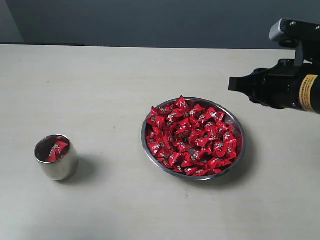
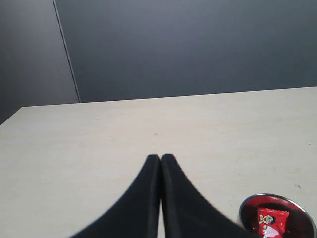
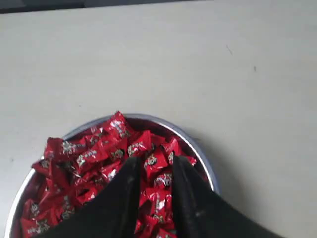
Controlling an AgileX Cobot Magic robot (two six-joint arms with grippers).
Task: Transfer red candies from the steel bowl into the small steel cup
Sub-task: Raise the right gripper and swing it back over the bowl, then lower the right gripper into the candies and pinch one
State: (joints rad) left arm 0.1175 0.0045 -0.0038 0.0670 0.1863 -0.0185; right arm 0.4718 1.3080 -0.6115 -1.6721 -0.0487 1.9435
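Right gripper jaws apart over red candies in steel bowl; left gripper jaws together, small steel cup beside.

Red candies, silver bowl, beige table

Bowl and cup are polished, mirror-bright steel. The candies wear glossy, crinkled red foil. The worktop is matt, pale and smooth, faintly speckled.

on the table, bowl right of centre, heaped with candies; cup well apart to its left and a little nearer the front edge, with at least one candy inside.
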